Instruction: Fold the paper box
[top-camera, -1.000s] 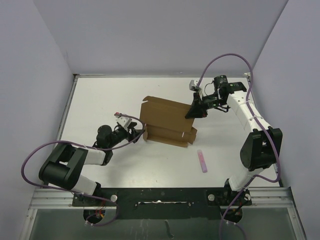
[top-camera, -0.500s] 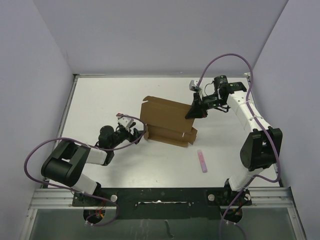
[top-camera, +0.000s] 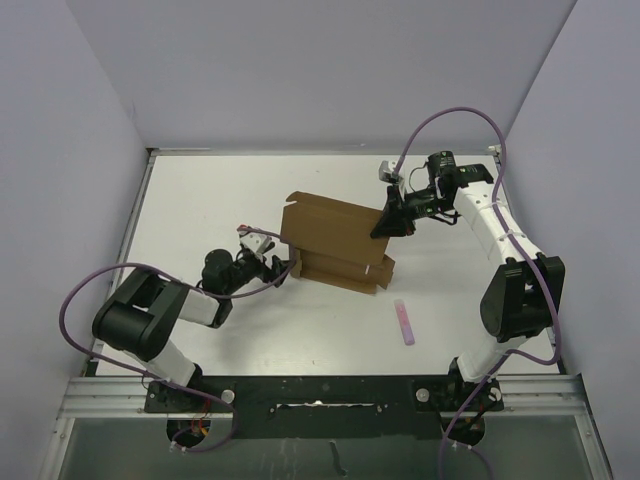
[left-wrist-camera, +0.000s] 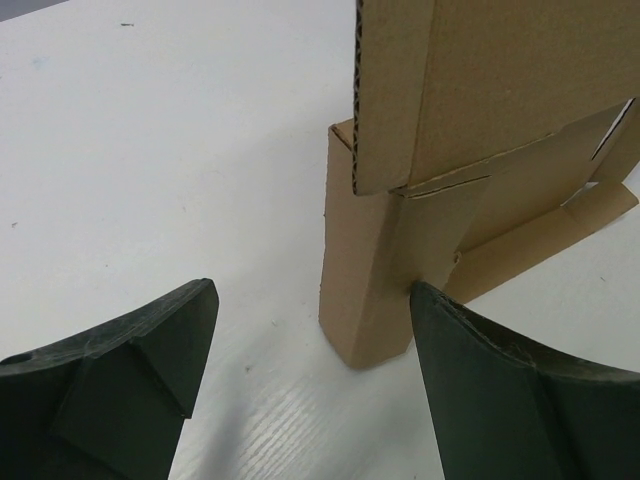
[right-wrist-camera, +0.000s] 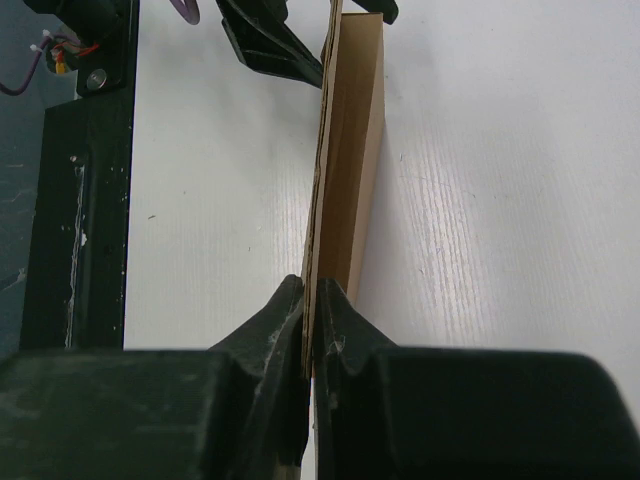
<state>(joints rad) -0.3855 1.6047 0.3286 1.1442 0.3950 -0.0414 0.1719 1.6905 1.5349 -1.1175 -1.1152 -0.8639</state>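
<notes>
The right end effector (right-wrist-camera: 312, 295) is pinching the raised panel of the paper box (top-camera: 335, 245) at mid-counter (top-camera: 200, 200), its jaws closed on the thin cardboard edge. The left end effector (left-wrist-camera: 312, 305) is hovering wide open and empty at the box's near-left corner. An off-centre push there is likely risking trouble — sliding the box or buckling its flap.

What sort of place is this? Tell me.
Probably a robot test cell: a white table boxed in by plain purple panels, two robot arms bolted at its edge, and a paper box.
</notes>
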